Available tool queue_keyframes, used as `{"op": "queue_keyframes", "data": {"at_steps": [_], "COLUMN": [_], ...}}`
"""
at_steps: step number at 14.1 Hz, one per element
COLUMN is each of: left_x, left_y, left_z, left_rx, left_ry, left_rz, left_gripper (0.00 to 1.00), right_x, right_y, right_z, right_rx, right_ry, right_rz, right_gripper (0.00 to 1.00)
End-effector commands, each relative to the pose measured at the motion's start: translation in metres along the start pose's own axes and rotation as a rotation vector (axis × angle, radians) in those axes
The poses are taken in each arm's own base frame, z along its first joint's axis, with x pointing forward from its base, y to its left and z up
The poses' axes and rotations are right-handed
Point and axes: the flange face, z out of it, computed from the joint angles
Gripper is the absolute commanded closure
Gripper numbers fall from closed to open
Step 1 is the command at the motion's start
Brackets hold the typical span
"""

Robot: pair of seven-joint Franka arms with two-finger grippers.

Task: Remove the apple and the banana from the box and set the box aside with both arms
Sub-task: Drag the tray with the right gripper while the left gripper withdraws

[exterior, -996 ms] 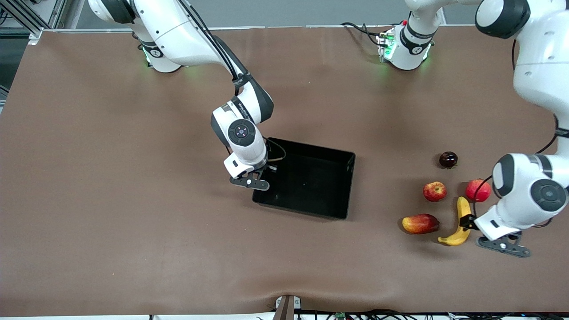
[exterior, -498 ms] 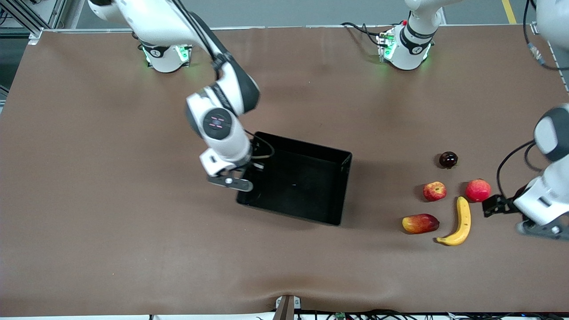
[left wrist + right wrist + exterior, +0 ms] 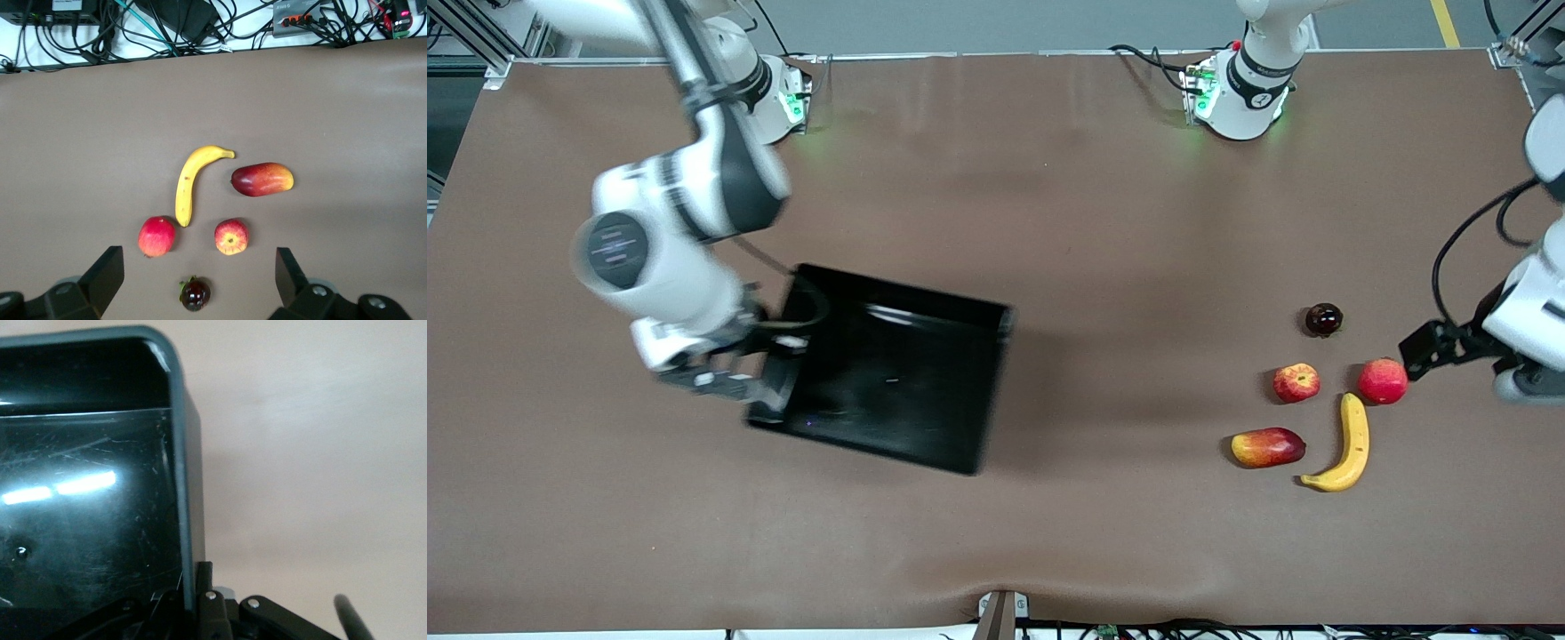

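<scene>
The right gripper is clamped tight on the wall of the shallow glossy black plastic tray, toward the right arm's end of the brown table. The left gripper hangs spread wide and empty over the fruit: the curved yellow banana, the small red apple, a larger red round fruit, an oblong red-and-yellow mango and a small dark fruit.

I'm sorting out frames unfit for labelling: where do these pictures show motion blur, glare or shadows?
Front view: the right gripper and its arm are smeared by motion, shut on the black tray wall; the tray casts a soft shadow; the banana and small apple are sharp. Right wrist view: bright streaks of glare on the tray floor. Left wrist view: evenly lit, left gripper open above the fruits.
</scene>
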Motion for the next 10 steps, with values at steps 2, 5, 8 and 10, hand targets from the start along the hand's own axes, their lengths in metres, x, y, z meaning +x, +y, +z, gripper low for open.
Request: {"op": "queue_keyframes", "data": {"at_steps": [2,5,8,10], "left_x": [-0.026,-0.036,-0.048,-0.067], "left_y": [0.011,0.013,0.023,0.029], "left_z": [-0.050,-0.071,-0.089,-0.130], "left_rx": [-0.016,-0.030,-0.091,-0.085], "left_ry": [-0.004,0.003,-0.017,0.021], "left_rz": [-0.011,-0.016,-0.009,-0.022], "left_gripper": [0.00,0.00,0.00,0.00], "right_x": [0.032,0.029,-0.003,-0.015], "right_y": [0.178,0.283,0.352,0.359], "right_z": [0.003,0.037,0.123,0.148], "right_rx": [0.023,0.028,0.006,-0.006], "right_ry": [0.000,-0.001,0.062,0.079], "right_rz": [-0.122,-0.151,-0.158,-0.156], "right_gripper": [1.00,1.00,1.00,1.00]}}
